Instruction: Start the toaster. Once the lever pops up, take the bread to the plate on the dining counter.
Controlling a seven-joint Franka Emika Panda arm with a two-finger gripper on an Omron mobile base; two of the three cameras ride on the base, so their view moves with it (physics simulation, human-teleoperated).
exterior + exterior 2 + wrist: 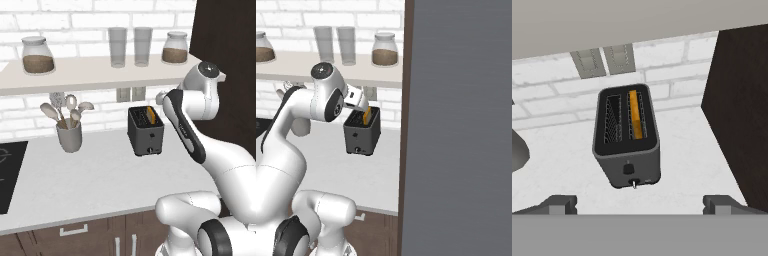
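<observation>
Left base view: bread (145, 116) half-hidden in toaster (145, 132)

The toaster (145, 131) is dark grey, almost black on top. The bread (636, 114) in its right slot is orange-yellow. The lever (628, 169) on the near face is dark like the toaster. The worktop (90, 175) is pale grey-white with brown cabinets (100, 235) under it. The far wall (30, 100) has white bricks. On the left, the utensil cup (69, 135) is grey and holds pale spoons. The shelf (95, 70) is cream. Two jars (37, 55) on it are clear with brown stuff inside. The gripper (641, 202) has dark grey fingertips.
</observation>
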